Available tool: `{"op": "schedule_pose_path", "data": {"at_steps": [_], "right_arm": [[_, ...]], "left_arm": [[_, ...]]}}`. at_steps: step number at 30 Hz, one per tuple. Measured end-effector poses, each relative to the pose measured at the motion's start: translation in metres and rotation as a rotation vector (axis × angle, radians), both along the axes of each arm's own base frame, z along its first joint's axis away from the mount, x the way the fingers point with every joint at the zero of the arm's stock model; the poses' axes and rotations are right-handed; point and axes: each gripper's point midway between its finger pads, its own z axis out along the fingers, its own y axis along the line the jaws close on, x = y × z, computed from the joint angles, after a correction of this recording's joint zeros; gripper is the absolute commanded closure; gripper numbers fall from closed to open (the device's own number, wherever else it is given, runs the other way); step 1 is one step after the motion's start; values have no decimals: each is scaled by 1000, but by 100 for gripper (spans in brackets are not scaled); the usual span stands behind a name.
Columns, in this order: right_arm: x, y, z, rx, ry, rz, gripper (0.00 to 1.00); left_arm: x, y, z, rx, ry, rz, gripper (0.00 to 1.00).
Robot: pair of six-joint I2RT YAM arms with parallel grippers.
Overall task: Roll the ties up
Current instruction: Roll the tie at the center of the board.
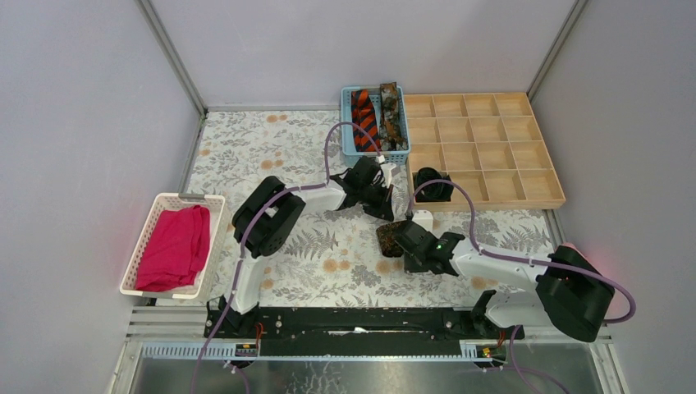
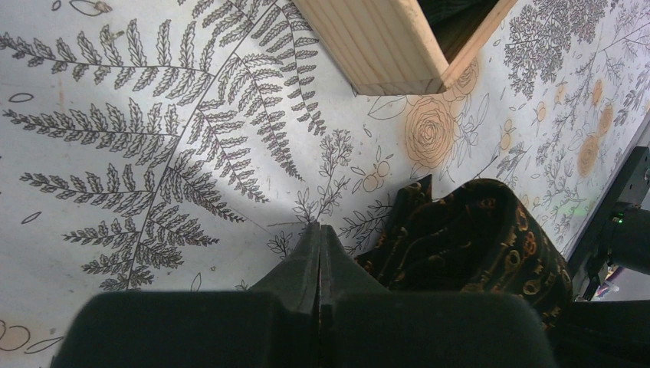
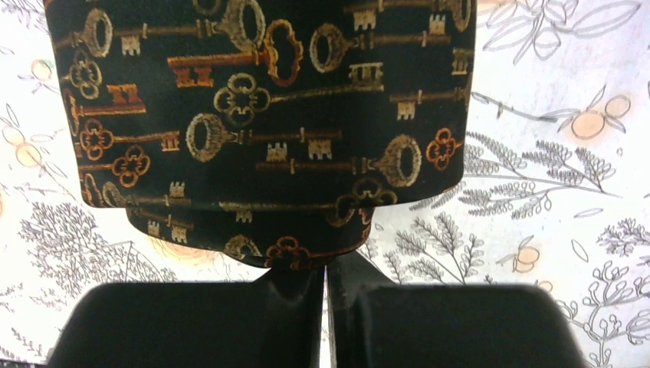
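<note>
A dark tie with a gold and orange key pattern (image 1: 386,238) lies coiled on the floral tablecloth; it fills the top of the right wrist view (image 3: 260,115). My right gripper (image 1: 402,240) is at its near edge, and its jaws (image 3: 326,270) are closed to a thin slit on the tie's lower fold. My left gripper (image 1: 384,209) hovers just behind the coil, shut and empty (image 2: 320,227), with the tie (image 2: 475,245) to its right. A black coiled tie (image 1: 432,185) sits in a wooden tray compartment. An orange-and-black striped tie (image 1: 364,115) and a brown mottled tie (image 1: 391,115) lie in the blue basket (image 1: 349,123).
The wooden compartment tray (image 1: 492,148) stands at the back right, and its corner (image 2: 383,54) is close above my left gripper. A white basket (image 1: 156,215) holding a magenta cloth (image 1: 174,246) stands at the left. Grey walls enclose the table.
</note>
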Motion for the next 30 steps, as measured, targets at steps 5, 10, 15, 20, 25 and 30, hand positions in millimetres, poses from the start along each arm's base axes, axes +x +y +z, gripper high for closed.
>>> {"op": "schedule_pose_path", "data": {"at_steps": [5, 10, 15, 20, 25, 30], "right_arm": [[16, 7, 0, -15, -49, -17, 96], [32, 12, 0, -36, -100, -39, 99], [41, 11, 1, -67, -126, -51, 100], [47, 13, 1, -90, -136, -51, 99], [45, 13, 2, -85, -133, -48, 97], [35, 2, 14, -73, -135, -46, 95]], "left_arm": [[-2, -1, 0, -5, 4, -7, 100], [-9, -2, -1, -13, 4, -21, 100], [-17, -5, 0, -24, 8, -42, 100], [-23, -2, -1, -17, 10, -44, 100], [-21, 1, -2, 6, 4, -25, 100], [-13, 5, -2, 35, -6, 8, 100]]}}
